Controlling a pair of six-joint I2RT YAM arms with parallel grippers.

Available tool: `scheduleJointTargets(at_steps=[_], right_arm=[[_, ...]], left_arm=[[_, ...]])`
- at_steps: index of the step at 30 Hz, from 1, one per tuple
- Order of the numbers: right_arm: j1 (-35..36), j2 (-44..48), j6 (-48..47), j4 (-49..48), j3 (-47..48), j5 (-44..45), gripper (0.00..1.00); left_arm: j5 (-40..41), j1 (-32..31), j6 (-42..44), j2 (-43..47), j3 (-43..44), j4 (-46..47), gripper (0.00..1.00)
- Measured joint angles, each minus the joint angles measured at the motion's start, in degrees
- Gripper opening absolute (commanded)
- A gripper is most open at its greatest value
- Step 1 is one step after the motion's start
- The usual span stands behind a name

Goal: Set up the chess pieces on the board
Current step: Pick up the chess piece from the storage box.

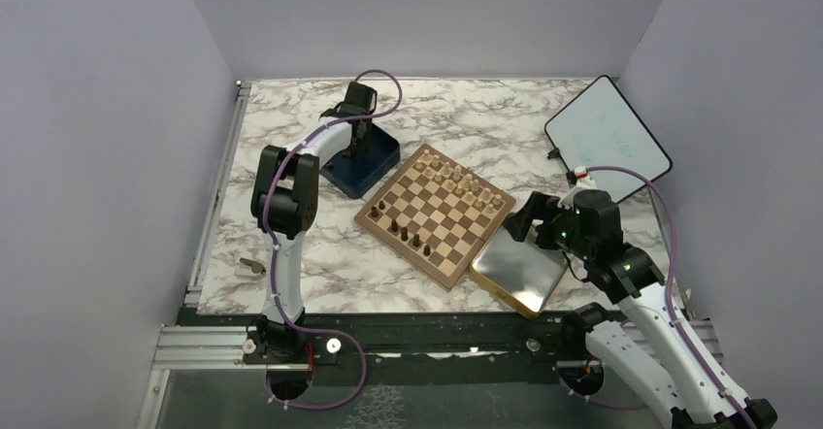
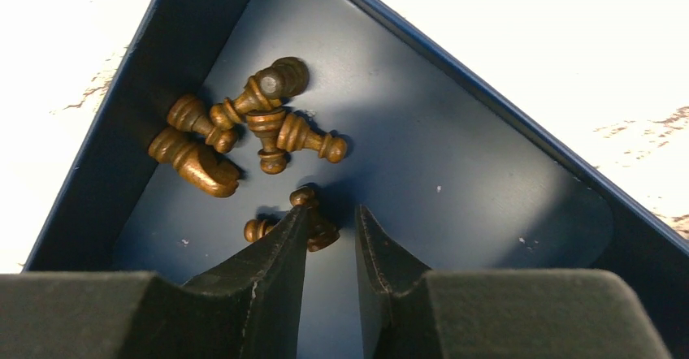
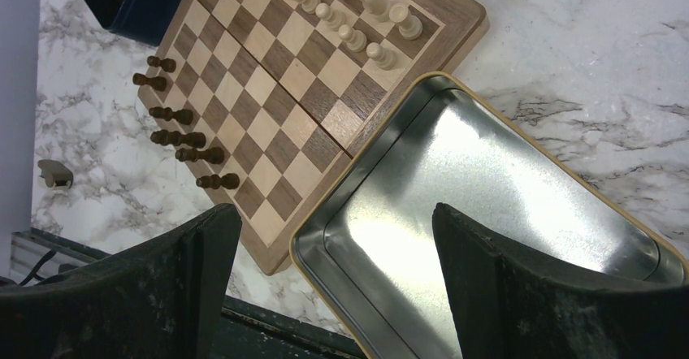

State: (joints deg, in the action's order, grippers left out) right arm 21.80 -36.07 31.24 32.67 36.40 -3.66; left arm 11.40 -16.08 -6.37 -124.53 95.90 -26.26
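Note:
The board [image 1: 437, 214] lies at the table's middle. Several dark chess pieces [image 1: 398, 225] stand along its near-left side, seen too in the right wrist view [image 3: 187, 140]. More dark chess pieces [image 2: 244, 127] lie heaped in a dark blue box [image 2: 487, 83]. My left gripper [image 2: 332, 209] reaches down into that box, open by a narrow gap. One lying piece [image 2: 317, 221] rests against the tip of its left finger and stays apart from the right finger. My right gripper [image 3: 333, 213] hangs wide open and holds nothing, above the corner of a metal tray [image 3: 487, 180].
Pale pieces [image 1: 456, 177] line the board's far-right side. The gold-rimmed tray [image 1: 519, 274] touches the board's near-right edge. A small whiteboard [image 1: 607, 138] lies at the back right. A little pale object [image 1: 250, 266] sits near the table's front-left edge.

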Motion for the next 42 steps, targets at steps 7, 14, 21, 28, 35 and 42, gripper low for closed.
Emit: scheduleJointTargets(at_steps=[7,14,21,28,35,42], right_arm=[[0.00,0.00,0.00,0.00,0.00,0.00,0.94],[0.00,0.02,0.00,-0.02,0.00,-0.02,0.94],[0.00,0.02,0.00,-0.02,0.00,-0.02,0.94],[0.00,0.13,0.00,-0.02,0.00,-0.02,0.94],[0.00,0.20,0.00,-0.02,0.00,0.00,0.94],[0.00,0.20,-0.02,-0.02,0.00,-0.02,0.94]], left_arm=[[-1.18,0.00,0.00,0.00,0.00,-0.02,0.29],[-0.02,0.00,-0.55,0.00,0.13,-1.18,0.34],[1.53,0.00,-1.75,0.00,0.13,-3.28,0.33],[2.71,0.00,-3.08,0.00,0.13,-3.48,0.33],[2.34,0.00,-3.23,-0.11,0.13,-3.50,0.35],[0.33,0.00,-2.12,-0.22,0.20,-3.48,0.35]])
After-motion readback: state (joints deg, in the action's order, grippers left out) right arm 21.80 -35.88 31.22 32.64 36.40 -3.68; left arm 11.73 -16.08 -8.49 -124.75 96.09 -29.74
